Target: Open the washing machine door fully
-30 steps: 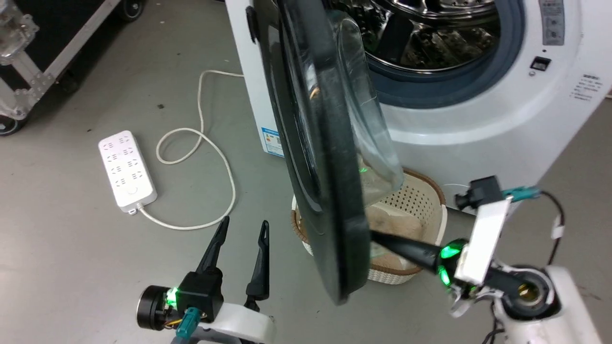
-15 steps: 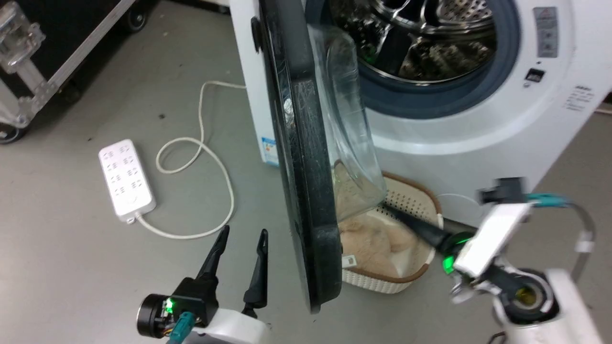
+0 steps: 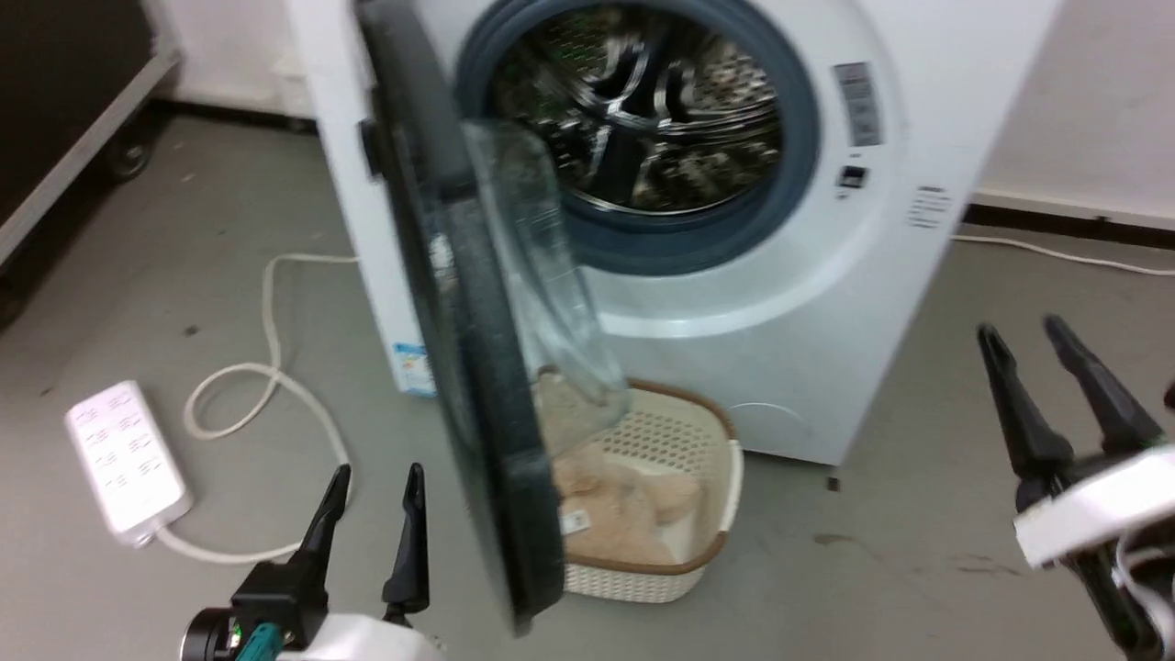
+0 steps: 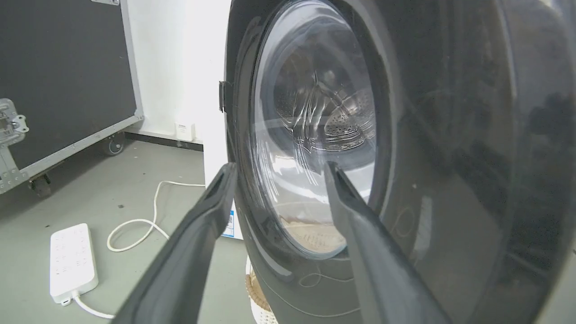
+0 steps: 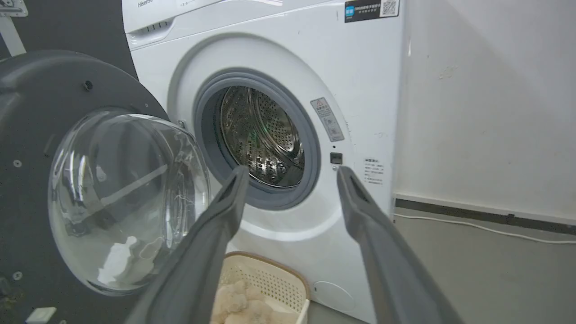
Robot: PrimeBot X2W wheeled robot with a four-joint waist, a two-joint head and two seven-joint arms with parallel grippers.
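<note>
The white washing machine (image 3: 826, 303) stands ahead, its steel drum (image 3: 643, 119) exposed inside the grey rubber ring. The black washing machine door (image 3: 459, 349) hangs swung out on its left hinge, edge-on to me, its glass bowl (image 3: 542, 275) facing the drum. My left gripper (image 3: 377, 473) is open, low and just left of the door's outer face (image 4: 427, 180), not touching it. My right gripper (image 3: 1021, 328) is open at the far right, well clear of the door. In the right wrist view the right gripper (image 5: 293, 170) points at the machine (image 5: 360, 90), with the door's glass bowl (image 5: 126, 198) at left.
A cream basket (image 3: 707, 459) with beige cloth sits on the floor under the door, against the machine's front. A white power strip (image 3: 124, 454) and its looped cable (image 3: 275, 367) lie on the grey floor at left. A black wheeled case (image 4: 67, 76) stands far left.
The whole head view has shifted, so the camera moved. My right gripper left the door's inner side and now stands apart at the right, fingers up. The door has swung a little further out.
</note>
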